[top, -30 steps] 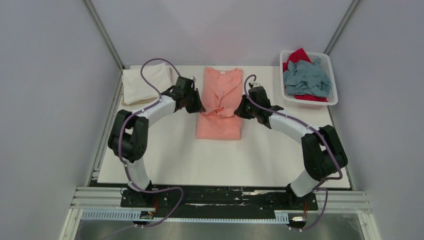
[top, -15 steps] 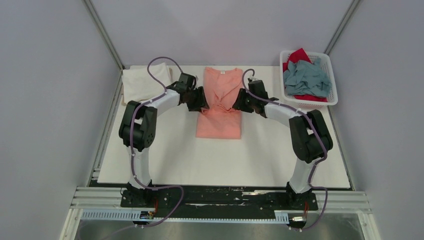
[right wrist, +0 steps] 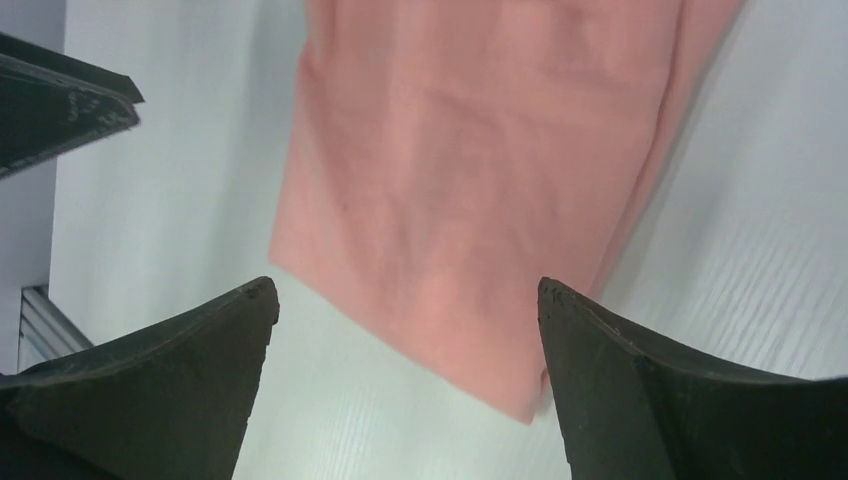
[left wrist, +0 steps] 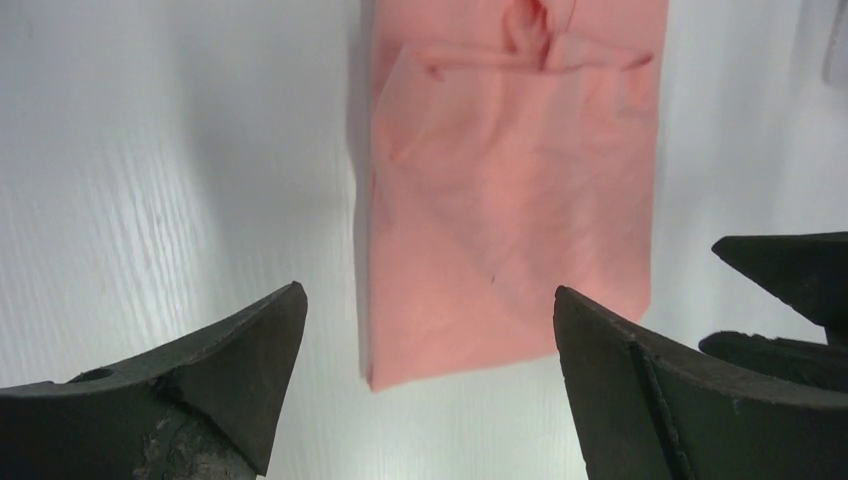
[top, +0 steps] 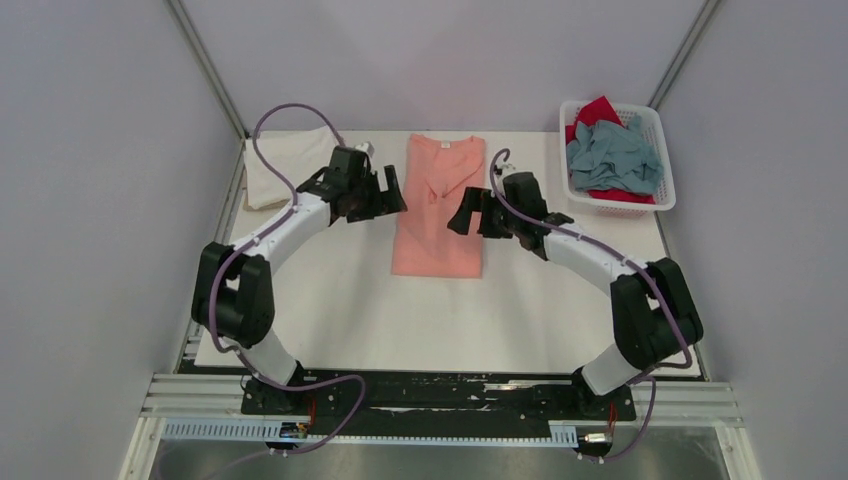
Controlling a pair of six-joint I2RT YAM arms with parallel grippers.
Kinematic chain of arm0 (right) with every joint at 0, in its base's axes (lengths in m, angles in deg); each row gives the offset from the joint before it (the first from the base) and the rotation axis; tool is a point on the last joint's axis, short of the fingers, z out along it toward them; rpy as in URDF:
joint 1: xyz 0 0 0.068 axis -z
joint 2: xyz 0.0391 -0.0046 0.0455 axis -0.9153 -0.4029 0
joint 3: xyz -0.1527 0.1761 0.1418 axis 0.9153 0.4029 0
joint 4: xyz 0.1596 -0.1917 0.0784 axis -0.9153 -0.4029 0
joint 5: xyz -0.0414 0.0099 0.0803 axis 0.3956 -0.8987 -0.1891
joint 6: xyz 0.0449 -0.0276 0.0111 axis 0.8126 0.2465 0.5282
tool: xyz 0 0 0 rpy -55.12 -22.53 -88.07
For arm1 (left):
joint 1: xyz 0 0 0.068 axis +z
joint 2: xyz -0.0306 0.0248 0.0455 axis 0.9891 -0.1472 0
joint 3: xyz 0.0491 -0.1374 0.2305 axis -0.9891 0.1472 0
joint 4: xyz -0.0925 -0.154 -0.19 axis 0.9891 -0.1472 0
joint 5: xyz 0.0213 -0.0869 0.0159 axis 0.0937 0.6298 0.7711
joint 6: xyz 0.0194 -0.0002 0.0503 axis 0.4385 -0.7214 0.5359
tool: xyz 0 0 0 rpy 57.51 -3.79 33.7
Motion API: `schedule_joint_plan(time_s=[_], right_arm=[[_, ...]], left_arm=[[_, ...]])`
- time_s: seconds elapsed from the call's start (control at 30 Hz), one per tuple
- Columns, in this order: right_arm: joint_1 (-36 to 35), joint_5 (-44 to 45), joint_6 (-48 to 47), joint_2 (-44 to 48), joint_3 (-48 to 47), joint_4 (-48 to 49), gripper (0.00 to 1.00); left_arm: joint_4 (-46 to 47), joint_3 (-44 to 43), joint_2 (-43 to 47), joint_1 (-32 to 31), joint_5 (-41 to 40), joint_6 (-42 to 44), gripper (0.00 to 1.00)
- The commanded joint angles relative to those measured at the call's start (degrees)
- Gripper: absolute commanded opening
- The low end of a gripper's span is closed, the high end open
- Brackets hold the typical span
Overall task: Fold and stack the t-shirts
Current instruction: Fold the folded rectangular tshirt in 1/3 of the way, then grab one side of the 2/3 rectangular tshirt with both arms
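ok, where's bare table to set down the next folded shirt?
Largest: near half of the table, between the hem of the salmon-pink shirt and the near edge. Smaller: far strip between that shirt and the basket. Crowded: the open left tool and right tool flank the shirt; the white shirt fills the far-left corner.

We list one white table top [top: 350, 305], matt and lightly grained. One white plastic lattice basket [top: 661, 150] stands at its far right corner. We also note an aluminium rail [top: 440, 402] along the near edge and plain grey walls [top: 100, 150] around.
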Motion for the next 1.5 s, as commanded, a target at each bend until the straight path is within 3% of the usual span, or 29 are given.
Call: schedule_joint_plan(time_s=[0.0,0.17,0.3,0.43,0.6,0.7,0.87,0.93,1.1,1.27,1.47], right_arm=[[-0.8,-1.5,2.8,6.5,9.2,-1.8,1.00],[-0.8,1.9,8.6,8.4,15.5,-3.1,0.94],[-0.8,-0.9,11.0,3.9,15.1,-1.8,0.78],[-0.8,-0.3,13.1,1.4,16.0,0.7,0.60],[-0.8,0.8,14.3,0.3,17.8,1.7,0.49],[-0.8,1.7,14.5,-0.5,18.2,1.8,0.40],[-0.8,1.8,14.4,-1.1,18.7,1.8,0.24],[-0.8,1.8,14.4,-1.4,18.7,1.9,0.20],[-0.9,2.2,14.0,-1.1,18.7,2.0,0.17],[-0.9,-0.9,12.9,0.4,19.2,0.4,0.01],[-3.0,-4.9,11.8,12.1,25.8,-6.6,0.00]], left_arm=[[2.6,13.9,8.9,0.3,0.6,-3.9,1.00],[9.3,26.0,13.4,0.1,4.3,-8.3,1.00],[10.8,28.1,11.0,-0.1,5.7,-9.7,0.99],[12.8,27.8,7.7,-0.9,7.2,-11.0,0.86],[13.1,26.5,4.1,-2.1,7.6,-11.7,0.72],[13.0,25.5,1.8,-2.6,8.1,-11.8,0.59],[13.5,24.8,-1.0,-4.0,8.1,-12.2,0.52],[13.6,24.4,-2.2,-4.0,8.2,-12.3,0.42],[12.7,23.3,-3.3,-4.4,8.4,-11.8,0.01],[12.3,26.7,0.5,-5.2,7.3,-11.1,0.00],[10.9,35.9,12.3,-7.4,7.7,-12.9,0.00]])
